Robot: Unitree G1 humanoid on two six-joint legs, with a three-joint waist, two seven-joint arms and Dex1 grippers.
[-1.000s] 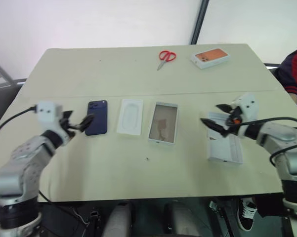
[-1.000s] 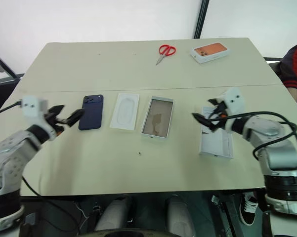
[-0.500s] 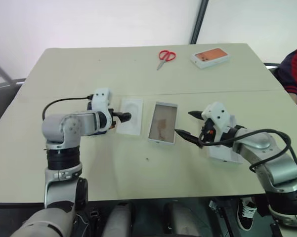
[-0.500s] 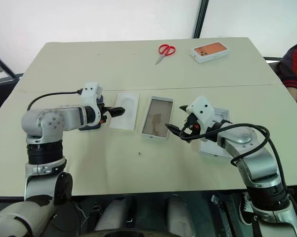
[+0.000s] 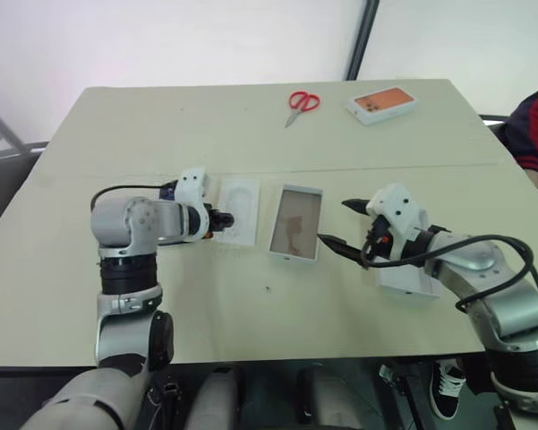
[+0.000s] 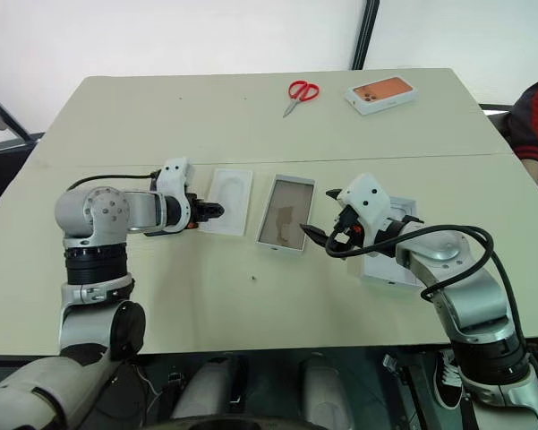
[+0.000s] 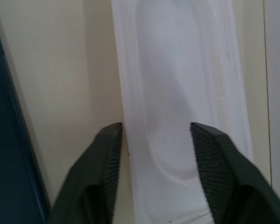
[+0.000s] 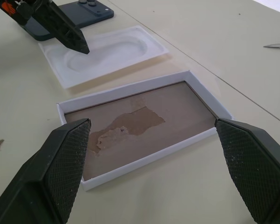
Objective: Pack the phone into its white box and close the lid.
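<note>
The dark blue phone (image 8: 77,16) lies flat on the table, mostly hidden behind my left arm in the head views. Beside it lies a flat white insert (image 5: 242,202). My left gripper (image 5: 222,218) points down at the insert's edge nearest the phone. In the left wrist view its fingers (image 7: 109,144) stand apart astride that edge, gripping nothing. The white box (image 5: 295,222) sits open in the middle, its brownish inside bare. My right gripper (image 5: 333,222) hovers wide open just right of the box. The lid (image 5: 410,279) rests under my right forearm.
Red scissors (image 5: 302,103) and a white box printed with an orange phone (image 5: 381,103) lie at the table's far side. A person's dark and red sleeve (image 5: 537,125) shows at the right edge. A seam crosses the table (image 5: 251,296) behind the row of items.
My left arm swung right, from left of the phone to the insert's edge, and its fingers narrowed. My right gripper moved left from above the lid to beside the box.
</note>
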